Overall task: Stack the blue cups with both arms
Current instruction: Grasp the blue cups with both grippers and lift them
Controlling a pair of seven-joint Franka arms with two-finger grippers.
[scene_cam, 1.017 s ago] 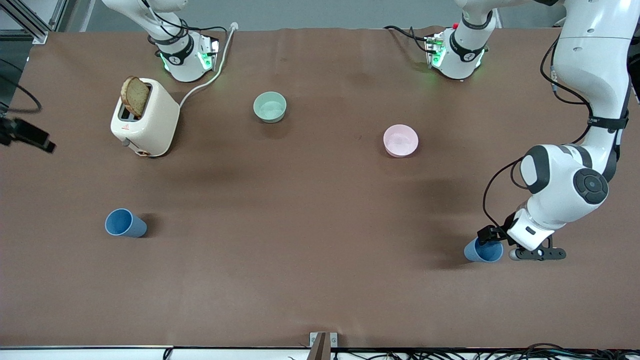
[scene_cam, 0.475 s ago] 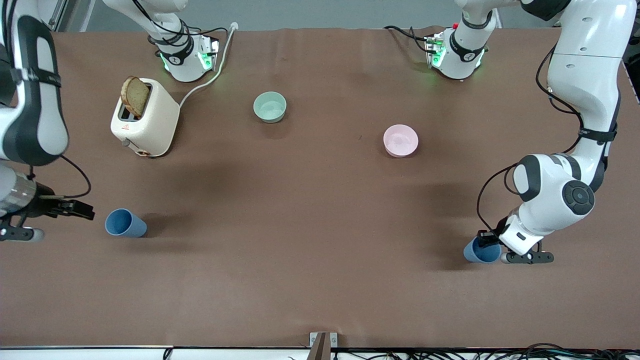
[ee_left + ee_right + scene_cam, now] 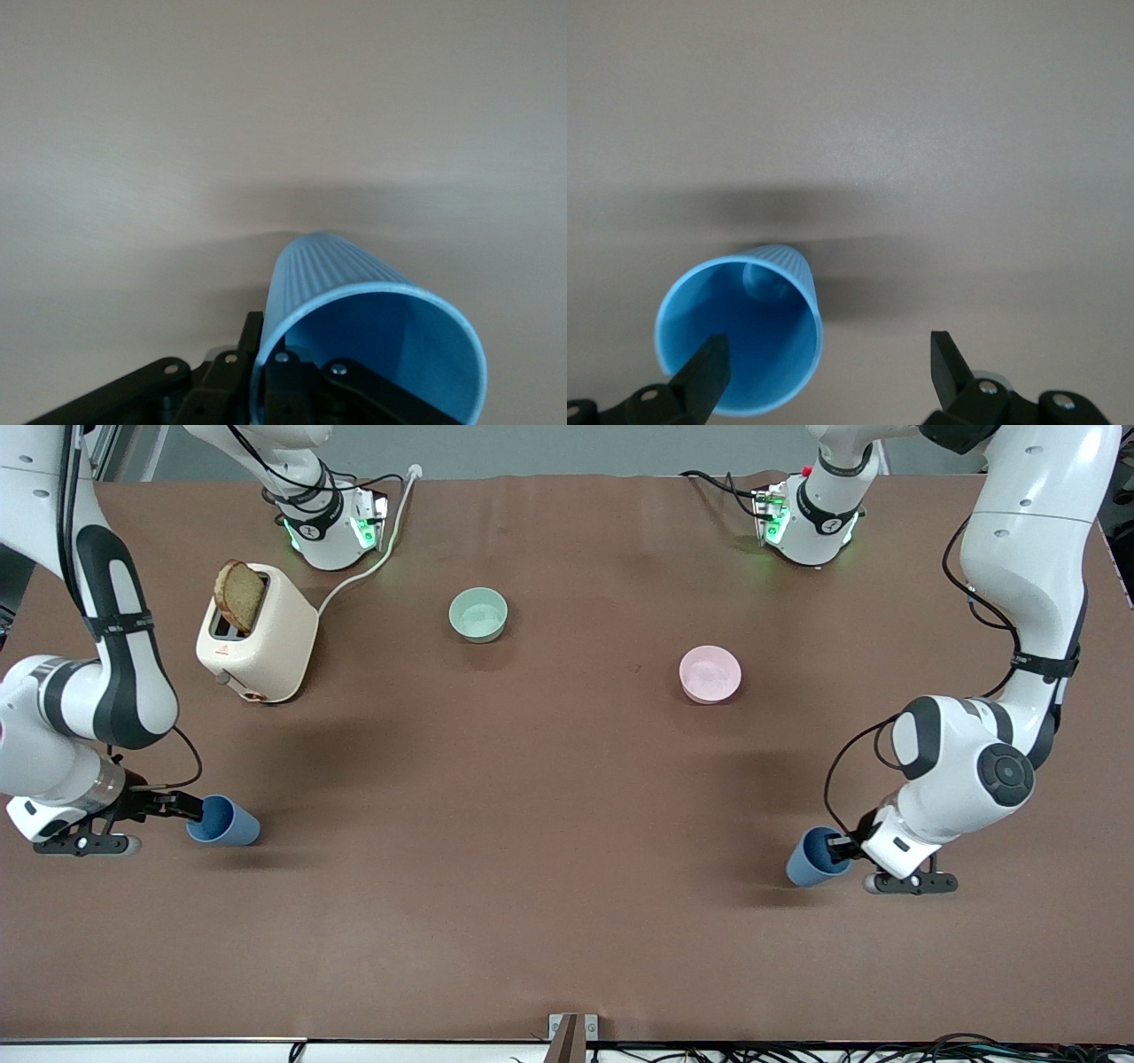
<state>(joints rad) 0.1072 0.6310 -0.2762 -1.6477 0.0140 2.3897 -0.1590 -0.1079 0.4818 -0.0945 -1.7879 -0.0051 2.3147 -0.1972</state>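
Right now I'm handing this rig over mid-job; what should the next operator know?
The left claw is shut on the rim of the first blue cup, toward the left arm's end.
The right claw is open astride the rim of the second blue cup, at the right arm's end.
Done: one grasp.
Left: close the right claw, bring the cups together, stack them.

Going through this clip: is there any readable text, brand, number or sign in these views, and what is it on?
No text can be read in any view.
Toaster: a small red mark on its side, too small to read.
Arm bases: a small dark round symbol on each, not legible; green lights, no words.
Blue cups, mint-green bowl, pink bowl: plain, no markings.
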